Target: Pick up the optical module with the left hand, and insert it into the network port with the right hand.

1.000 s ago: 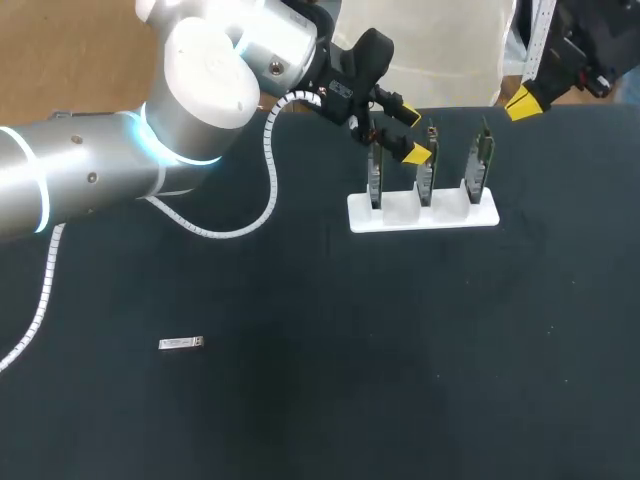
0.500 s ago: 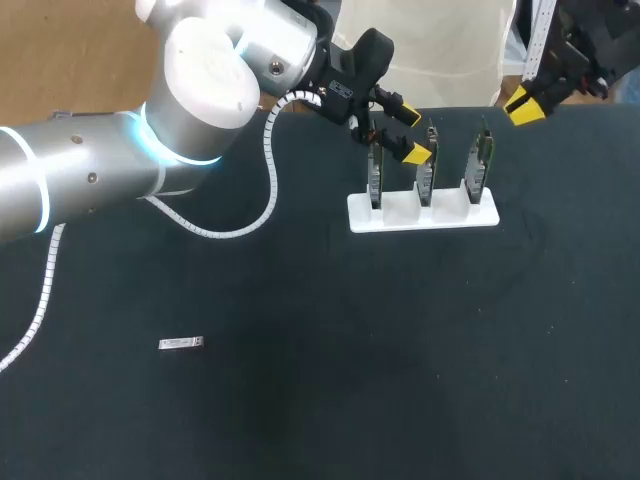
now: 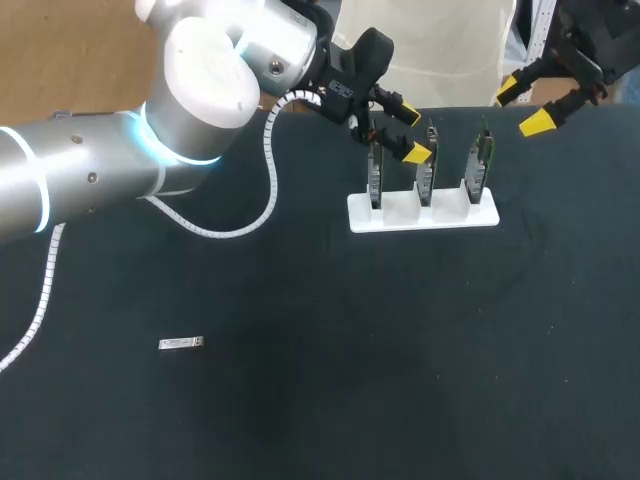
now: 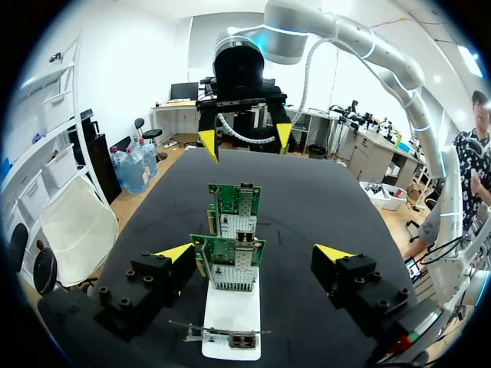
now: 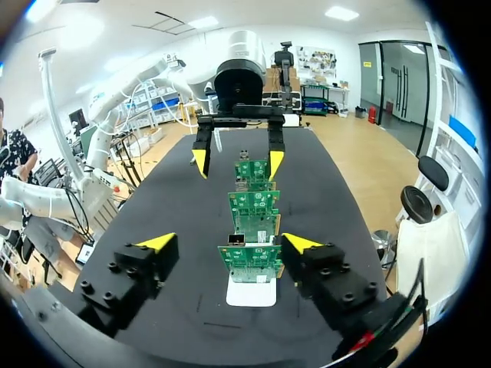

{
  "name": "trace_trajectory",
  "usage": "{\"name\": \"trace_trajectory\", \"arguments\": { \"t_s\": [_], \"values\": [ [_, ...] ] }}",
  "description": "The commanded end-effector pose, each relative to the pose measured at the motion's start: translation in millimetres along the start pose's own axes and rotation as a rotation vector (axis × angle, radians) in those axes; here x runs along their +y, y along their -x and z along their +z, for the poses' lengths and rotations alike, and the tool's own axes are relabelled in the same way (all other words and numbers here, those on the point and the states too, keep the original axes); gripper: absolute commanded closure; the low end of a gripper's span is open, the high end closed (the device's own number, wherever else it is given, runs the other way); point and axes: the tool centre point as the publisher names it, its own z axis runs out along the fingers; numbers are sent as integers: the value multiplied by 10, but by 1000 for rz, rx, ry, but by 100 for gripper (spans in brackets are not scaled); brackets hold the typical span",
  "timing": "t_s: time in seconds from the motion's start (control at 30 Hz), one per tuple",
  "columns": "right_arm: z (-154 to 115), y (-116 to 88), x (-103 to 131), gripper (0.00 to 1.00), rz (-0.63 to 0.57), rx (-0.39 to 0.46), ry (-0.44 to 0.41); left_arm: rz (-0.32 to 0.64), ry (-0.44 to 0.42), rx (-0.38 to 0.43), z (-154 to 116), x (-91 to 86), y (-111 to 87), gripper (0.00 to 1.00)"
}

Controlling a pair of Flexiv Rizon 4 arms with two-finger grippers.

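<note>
The head view looks down from above and behind, from well off, on the whole table. The left wrist view sits close, looking along the left gripper down the row of network cards ahead of it to the right gripper beyond. The right wrist view faces back along that row. All three share the white card holder.

nothing here can be read from where i stand. any print on the green boards in the white stand near the tabletop's far edge, or on the optical module toward its left edge, is too small to make out.
</note>
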Motion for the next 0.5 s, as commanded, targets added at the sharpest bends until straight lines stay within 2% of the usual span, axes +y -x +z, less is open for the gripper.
{"name": "trace_trajectory", "arguments": {
  "t_s": [0.03,0.17,0.33,0.5],
  "values": [
    [-6,-3,-24,0,-1,-2,5,26,19,-1,-106,29,70,0],
    [-6,-3,-24,0,-1,-2,5,57,68,-25,-363,94,182,0],
    [-6,-3,-24,0,-1,-2,5,129,133,-42,-724,73,348,0],
    [-6,-3,-24,0,-1,-2,5,202,220,4,-1131,-28,392,0]
  ]
}}
